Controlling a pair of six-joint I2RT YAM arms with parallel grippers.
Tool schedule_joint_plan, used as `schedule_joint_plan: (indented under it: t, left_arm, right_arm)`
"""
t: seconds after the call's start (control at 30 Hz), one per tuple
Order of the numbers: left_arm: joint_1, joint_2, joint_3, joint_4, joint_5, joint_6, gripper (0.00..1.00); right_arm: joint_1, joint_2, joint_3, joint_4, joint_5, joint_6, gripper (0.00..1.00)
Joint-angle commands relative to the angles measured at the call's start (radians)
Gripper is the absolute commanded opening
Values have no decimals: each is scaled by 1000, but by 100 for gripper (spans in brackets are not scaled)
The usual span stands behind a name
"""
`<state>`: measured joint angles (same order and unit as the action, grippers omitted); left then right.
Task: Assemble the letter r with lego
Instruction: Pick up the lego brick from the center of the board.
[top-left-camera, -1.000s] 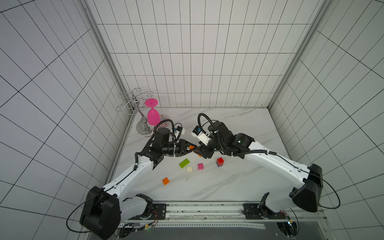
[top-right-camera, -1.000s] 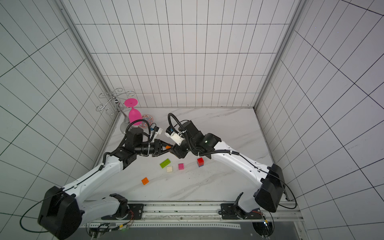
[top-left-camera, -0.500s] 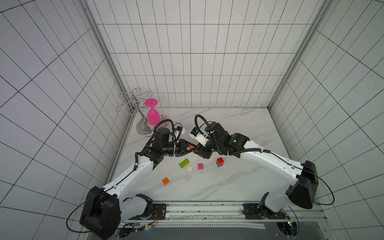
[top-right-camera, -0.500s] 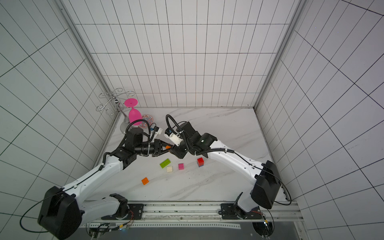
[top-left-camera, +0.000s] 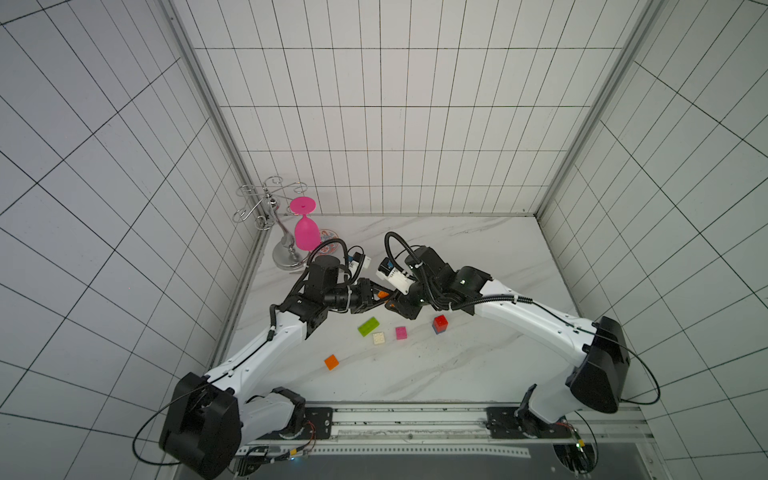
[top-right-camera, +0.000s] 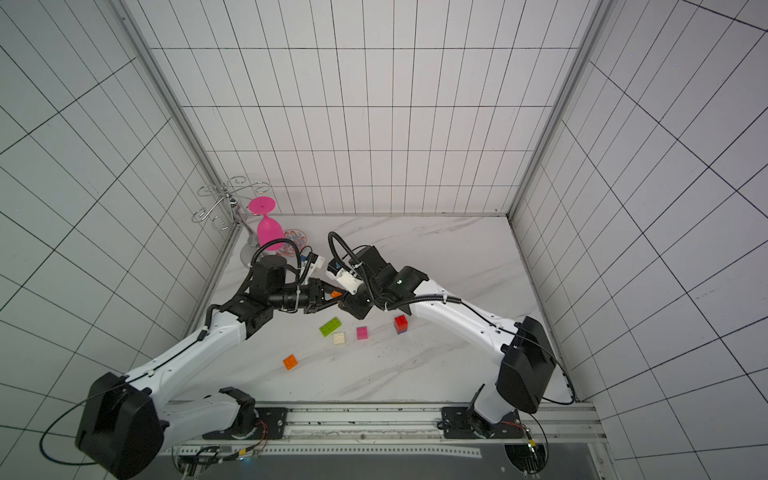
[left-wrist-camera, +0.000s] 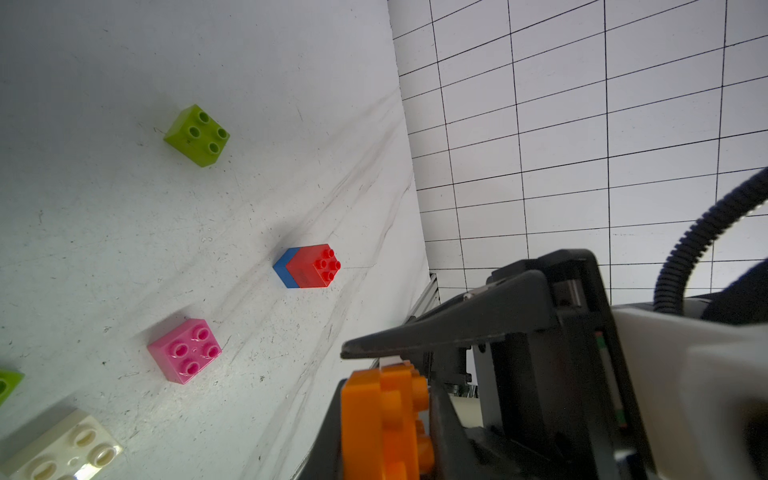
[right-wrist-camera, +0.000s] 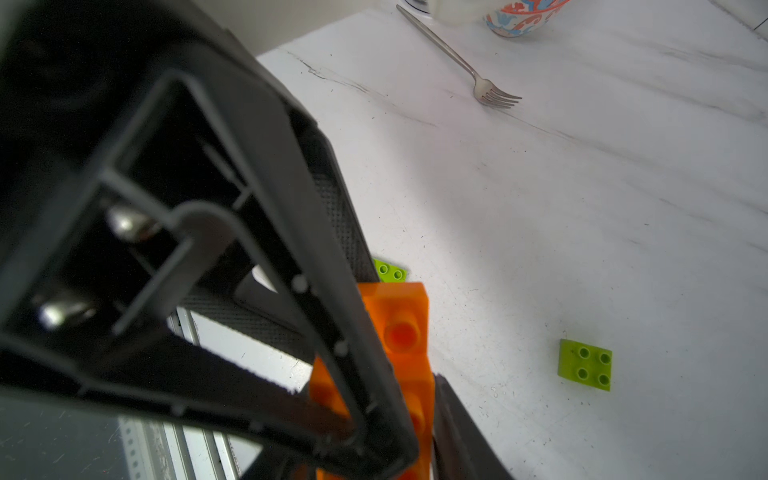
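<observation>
Shifted slightly toward the left gripper since the earlier frame is the right gripper. An orange lego piece is clamped in the left gripper's closed jaws, raised above the table; it is met tip to tip by the right gripper, whose grip cannot be told.

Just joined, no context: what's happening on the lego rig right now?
Both arms meet above the table over one orange lego piece. The left gripper is shut on it. The right gripper reaches the same piece, but whether it has clamped isn't clear. It looks like a handover or a press-fit. A lime green brick, a cream brick, a pink brick, an orange brick and a red-on-blue pair lie loose. No r yet.
</observation>
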<state>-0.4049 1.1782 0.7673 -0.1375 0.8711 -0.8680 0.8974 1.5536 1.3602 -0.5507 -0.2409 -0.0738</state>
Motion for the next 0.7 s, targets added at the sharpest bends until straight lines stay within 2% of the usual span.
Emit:
schedule_joint_plan:
  t: [0.0,0.43,0.67]
  left_arm:
    - [1,-7,13,25,13,2,0]
    - [1,-6,3,25,10,9,0]
    - [0,-5,0,25,8,9,0]
  right_arm:
    - [6,-16,27,-5,15,-10,48]
    - [6,-36,22,8,30,3,53]
    - [6,-39,20,10,29,6,49]
